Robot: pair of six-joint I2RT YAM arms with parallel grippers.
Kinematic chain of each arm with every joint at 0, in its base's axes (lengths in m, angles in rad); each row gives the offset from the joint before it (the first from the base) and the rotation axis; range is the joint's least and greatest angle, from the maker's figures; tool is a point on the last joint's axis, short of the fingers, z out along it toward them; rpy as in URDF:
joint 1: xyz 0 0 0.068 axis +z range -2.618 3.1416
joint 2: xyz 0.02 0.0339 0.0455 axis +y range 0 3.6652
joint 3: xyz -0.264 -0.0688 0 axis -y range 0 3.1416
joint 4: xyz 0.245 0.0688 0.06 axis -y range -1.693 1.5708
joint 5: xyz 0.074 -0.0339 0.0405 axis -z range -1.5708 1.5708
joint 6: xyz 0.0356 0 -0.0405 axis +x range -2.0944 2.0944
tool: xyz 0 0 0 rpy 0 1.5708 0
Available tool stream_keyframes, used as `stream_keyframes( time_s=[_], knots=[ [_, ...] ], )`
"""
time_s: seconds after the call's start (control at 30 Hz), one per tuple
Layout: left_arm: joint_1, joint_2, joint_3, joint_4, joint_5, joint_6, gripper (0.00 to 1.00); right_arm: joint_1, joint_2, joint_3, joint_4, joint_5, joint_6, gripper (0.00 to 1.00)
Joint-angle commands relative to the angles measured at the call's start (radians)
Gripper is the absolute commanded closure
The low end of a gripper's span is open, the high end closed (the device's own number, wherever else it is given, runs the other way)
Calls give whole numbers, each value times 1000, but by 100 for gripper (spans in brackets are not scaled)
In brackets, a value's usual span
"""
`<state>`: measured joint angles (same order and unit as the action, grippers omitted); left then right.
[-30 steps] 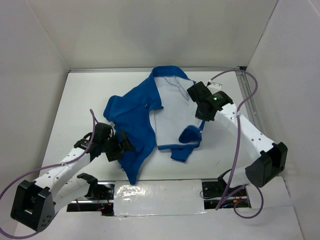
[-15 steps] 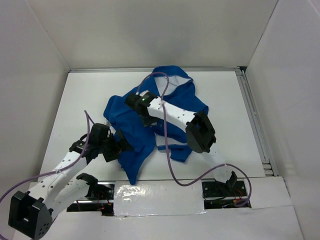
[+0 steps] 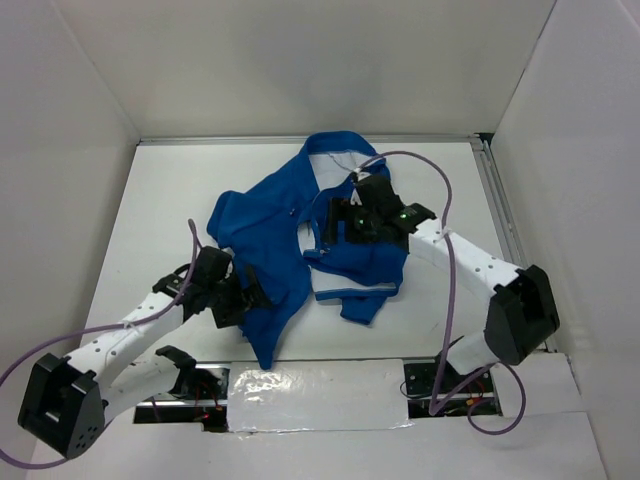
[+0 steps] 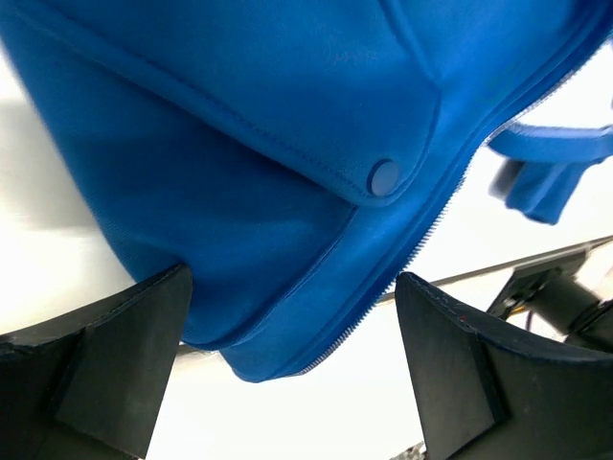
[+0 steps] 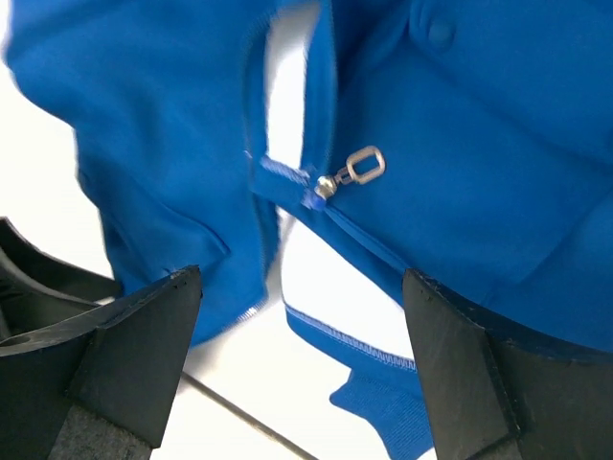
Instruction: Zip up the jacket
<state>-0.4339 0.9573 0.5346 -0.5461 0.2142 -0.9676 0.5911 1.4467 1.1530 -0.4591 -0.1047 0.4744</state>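
Right gripper [image 5: 297, 287] wide open above the jacket [image 5: 479, 144] zipper pull [image 5: 362, 165] to line up my pinch; left gripper [image 4: 292, 287] open, straddling hem [image 4: 268, 353].

Lit brightly and evenly from above, with faint soft shadows on the white counter [image 3: 150, 200] beside the jacket [image 3: 260, 230]. Some glare off the shiny sheet [image 3: 310, 395] at the near edge. Crisp from the top; motion-blurred along fabric edges in both wrist views, with blown-out whites and soft dark jaws.
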Motion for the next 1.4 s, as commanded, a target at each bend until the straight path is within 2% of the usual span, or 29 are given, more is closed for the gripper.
stream_keyframes(
  time_s=[0.0,0.07,0.17,0.27,0.37,0.43,0.47,0.5,0.53,0.6,0.7,0.77,0.8,0.83,0.9,0.93,0.97,1.0,1.1,1.17,1.27,1.3,1.37],
  knots=[
    [-35,38,36,43,28,20,1,-10,85,-32,149,-116,0,8],
    [-49,47,21,72,42,20,1,-16,139,6,206,-144,-20,8],
    [-55,47,-2,109,50,17,1,-30,320,115,258,-193,-30,9],
    [-58,44,-5,112,36,18,1,-40,467,265,243,-257,-13,14],
    [-62,41,-4,113,19,20,1,-42,533,290,246,-283,0,22],
    [-62,46,-18,146,17,29,1,-51,531,251,287,-345,12,46],
    [-62,49,-21,159,17,42,1,-56,509,208,299,-360,13,74],
    [-59,60,-25,169,14,44,1,-63,492,186,300,-383,16,96],
    [-57,69,-27,190,14,52,1,-71,448,163,298,-392,13,99],
    [-55,101,-24,212,14,66,1,-83,388,91,283,-392,0,100],
    [-54,148,-1,262,20,84,1,-100,230,42,118,-252,-40,100],
    [-52,185,8,302,31,102,1,-114,103,60,-115,28,-51,100],
    [-52,199,18,314,33,110,1,-116,34,79,-286,298,-28,100],
    [-51,210,24,325,34,115,1,-122,2,103,-373,450,4,100],
    [-46,254,44,347,36,116,1,-139,-31,207,-618,714,67,100],
    [-43,265,51,351,43,122,1,-152,-35,281,-683,908,108,100],
    [-43,294,62,360,65,124,1,-184,-28,315,-740,987,128,100],
    [-40,308,80,364,74,125,1,-204,7,356,-821,1038,141,100],
    [-40,354,111,385,105,132,1,-199,130,503,-883,1145,168,100],
    [-31,391,142,388,105,127,1,-118,214,554,-895,1203,171,100],
    [4,443,188,379,119,125,1,-28,421,680,-938,1203,155,100],
    [17,455,198,376,151,130,1,31,516,704,-923,1198,138,100],
    [44,472,221,362,181,133,1,91,595,735,-877,1160,46,100]
  ],
)
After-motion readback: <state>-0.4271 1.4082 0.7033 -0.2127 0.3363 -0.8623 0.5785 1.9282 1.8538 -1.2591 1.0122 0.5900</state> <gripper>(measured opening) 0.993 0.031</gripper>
